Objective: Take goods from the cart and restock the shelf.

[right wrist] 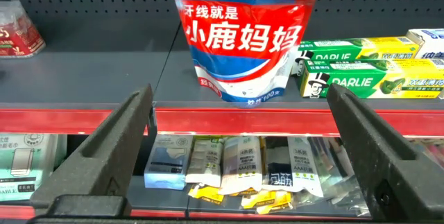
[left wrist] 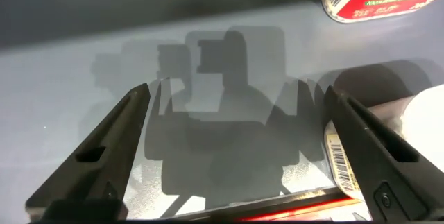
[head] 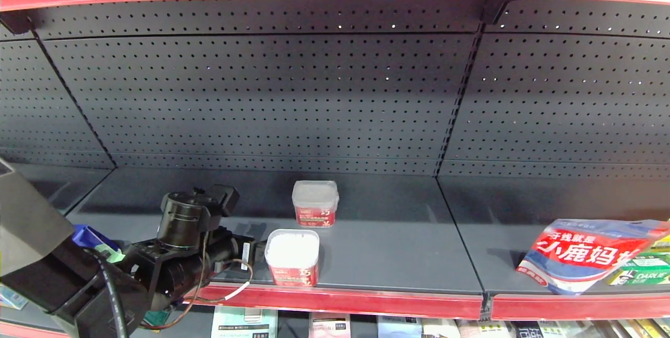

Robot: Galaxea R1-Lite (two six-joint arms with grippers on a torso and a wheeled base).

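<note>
A grey store shelf point(head: 398, 233) with a red front lip runs across the head view, backed by a dark pegboard wall point(head: 272, 97). The robot's left arm point(head: 183, 249) rests over the shelf at 8 o'clock. The left gripper point(left wrist: 237, 92) is spread wide with nothing between its fingers, only bare shelf surface. The right gripper point(right wrist: 239, 89), equally wide apart and empty, faces the shelf's front edge. Opposite it, at 4 o'clock in the head view, a red-and-blue pouch point(head: 581, 254) stands upright. Green boxes point(head: 641, 270) are stacked just beside the pouch, toward 3 o'clock. 2 small tubs stand upright near the middle: the near tub point(head: 292, 257) sits at the lip, just beside the left gripper, and the far tub point(head: 315, 203) is at its 12 o'clock. Small packets point(right wrist: 229, 161) fill the tier below.
</note>
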